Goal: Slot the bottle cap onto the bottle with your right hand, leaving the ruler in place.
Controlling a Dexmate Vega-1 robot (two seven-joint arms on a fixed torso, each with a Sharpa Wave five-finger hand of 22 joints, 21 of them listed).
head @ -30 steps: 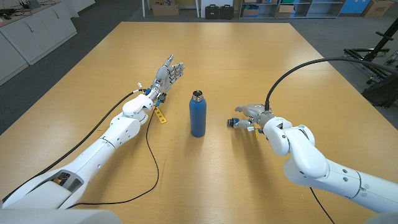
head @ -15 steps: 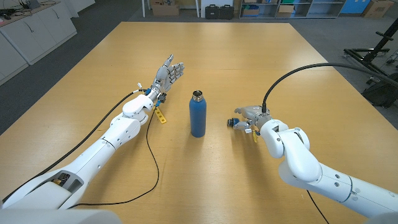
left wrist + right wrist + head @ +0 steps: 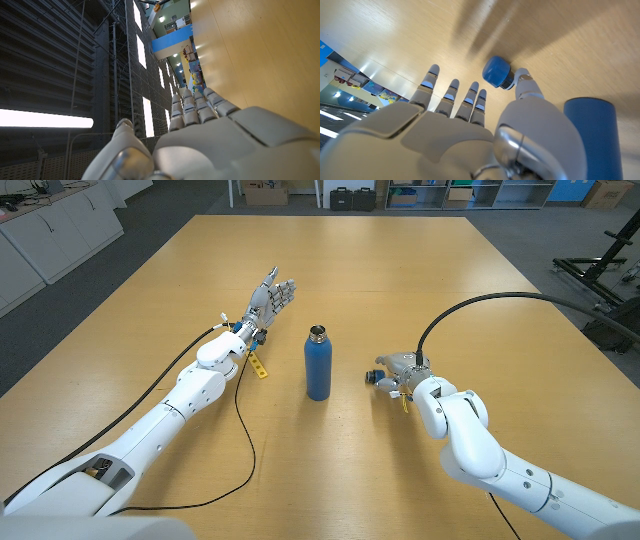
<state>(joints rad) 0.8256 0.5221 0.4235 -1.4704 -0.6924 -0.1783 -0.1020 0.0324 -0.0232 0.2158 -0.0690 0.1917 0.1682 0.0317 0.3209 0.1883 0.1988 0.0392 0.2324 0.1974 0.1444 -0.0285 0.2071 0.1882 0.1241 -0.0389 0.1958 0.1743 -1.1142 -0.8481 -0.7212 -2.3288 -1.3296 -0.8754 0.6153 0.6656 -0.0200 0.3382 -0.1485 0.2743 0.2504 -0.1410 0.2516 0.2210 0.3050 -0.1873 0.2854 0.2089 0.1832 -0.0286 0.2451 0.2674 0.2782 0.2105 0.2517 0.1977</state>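
Your blue bottle (image 3: pixel 318 365) stands upright near the middle of the wooden table (image 3: pixel 400 270), long axis vertical, open metal neck pointing up with no cap on it. What is inside cannot be told from the head view.

The blue bottle cap (image 3: pixel 496 73) lies on the table to the bottle's right, apart from it and just in front of your right hand (image 3: pixel 402 370). In the right wrist view the cap lies on its side, its rounded blue end pointing away from the thumb (image 3: pixel 526 86) and its dark rim toward it. The thumb tip is at that rim; whether it touches cannot be told. The other fingers (image 3: pixel 451 95) are straight, slightly apart and do not reach past the cap or close on it, so the hand holds nothing.

Your left hand (image 3: pixel 270 300) sits to the left of the bottle, well apart from it, fingers extended, slightly spread, and holding nothing. The yellow ruler (image 3: pixel 259 365) lies flat beside the left wrist, long axis running diagonally, partly hidden under the arm.
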